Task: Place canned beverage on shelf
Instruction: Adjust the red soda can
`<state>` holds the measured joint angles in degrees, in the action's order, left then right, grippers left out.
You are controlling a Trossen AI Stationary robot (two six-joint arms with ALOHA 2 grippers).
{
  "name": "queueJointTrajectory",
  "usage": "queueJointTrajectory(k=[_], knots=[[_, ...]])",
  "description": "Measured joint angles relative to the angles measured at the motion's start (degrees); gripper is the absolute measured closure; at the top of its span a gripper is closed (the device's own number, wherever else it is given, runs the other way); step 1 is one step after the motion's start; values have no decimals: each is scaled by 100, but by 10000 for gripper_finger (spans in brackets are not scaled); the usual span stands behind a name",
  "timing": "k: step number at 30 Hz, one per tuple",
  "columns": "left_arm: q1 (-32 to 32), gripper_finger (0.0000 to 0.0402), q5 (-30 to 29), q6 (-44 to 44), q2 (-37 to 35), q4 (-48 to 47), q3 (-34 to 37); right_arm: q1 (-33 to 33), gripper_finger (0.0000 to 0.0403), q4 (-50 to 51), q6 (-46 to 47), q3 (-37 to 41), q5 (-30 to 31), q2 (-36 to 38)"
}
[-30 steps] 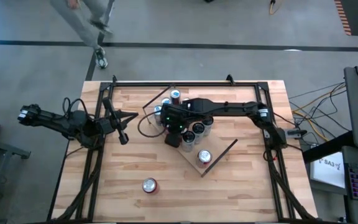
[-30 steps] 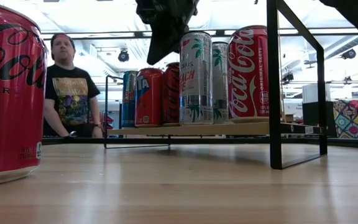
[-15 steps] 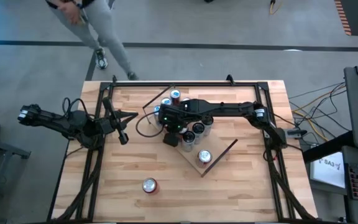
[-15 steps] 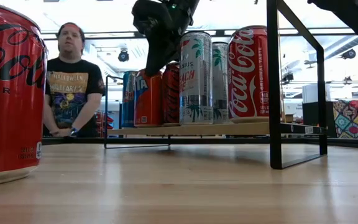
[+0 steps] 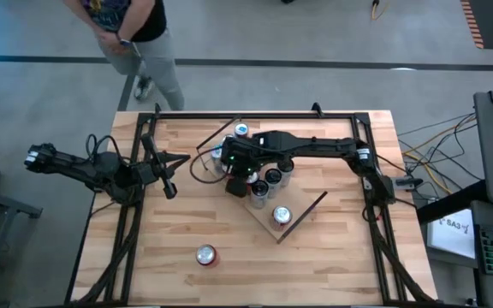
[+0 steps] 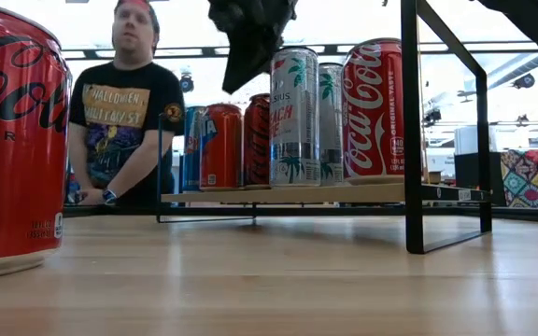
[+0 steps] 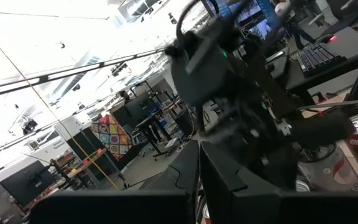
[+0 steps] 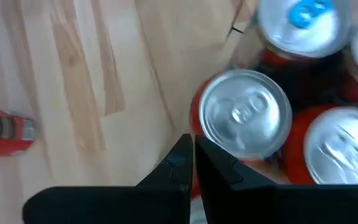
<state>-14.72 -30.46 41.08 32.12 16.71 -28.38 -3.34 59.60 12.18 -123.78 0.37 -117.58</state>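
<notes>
The right gripper hangs above the near-left edge of the shelf, its jaws clenched on nothing; the right wrist view shows the two dark fingers pressed together just beside the silver top of a red can, apart from it; a blue-topped can and another silver-topped red can stand close behind on the same board. From above, the shelf lies at an angle on the plank table, a cluster of cans crowded at its far-left end and one silver-topped can standing alone toward its near-right end; a lone red can waits upright on the table, well apart from the shelf, toward the near-left. The low view sets that red can large at the left edge, with the shelf's row beyond: a tall Coca-Cola can, a slim silver can with palm print, and red and blue cans further left; the right gripper hangs dark above them. The left gripper rests, jaws clenched and empty, over the table's left side, well apart from the cans. A person in a black printed T-shirt stands beyond the table's far-left corner.
</notes>
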Motion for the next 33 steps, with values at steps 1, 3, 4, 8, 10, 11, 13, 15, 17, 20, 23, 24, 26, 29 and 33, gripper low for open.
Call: queueJointTrajectory(k=[1,3,4,8,10,11,13,15,17,20,23,24,26,29,33], knots=[[0,402,0,0,0,0,0,-21,394,99,167,-57,8,35],[0,402,0,0,0,-2,0,-72,394,342,663,-186,84,71],[0,402,0,0,2,0,0,-123,394,514,880,-252,109,74],[0,402,0,0,4,-1,0,-310,394,1254,1448,-364,151,68],[0,402,0,0,4,0,0,-394,394,1512,1683,-368,156,68],[0,402,0,0,4,0,0,-429,394,1599,1737,-366,189,68],[0,402,0,0,4,-2,0,-488,394,1694,1768,-366,266,65],[0,402,0,0,4,0,0,-520,394,1716,1786,-366,270,65],[0,402,0,0,4,0,0,-531,394,1718,1788,-366,284,65],[0,402,0,0,4,0,0,-521,394,1819,1826,-365,207,62],[0,402,0,0,4,-1,0,-517,394,1828,1820,-353,57,59],[0,402,0,0,4,0,0,-505,394,1819,1794,-353,38,57],[0,402,0,0,4,0,0,-485,394,1819,1742,-375,27,57],[0,402,0,0,4,-1,0,-426,394,1808,1663,-514,11,55],[0,402,0,0,4,-2,0,-318,394,1785,1438,-662,-199,57]])
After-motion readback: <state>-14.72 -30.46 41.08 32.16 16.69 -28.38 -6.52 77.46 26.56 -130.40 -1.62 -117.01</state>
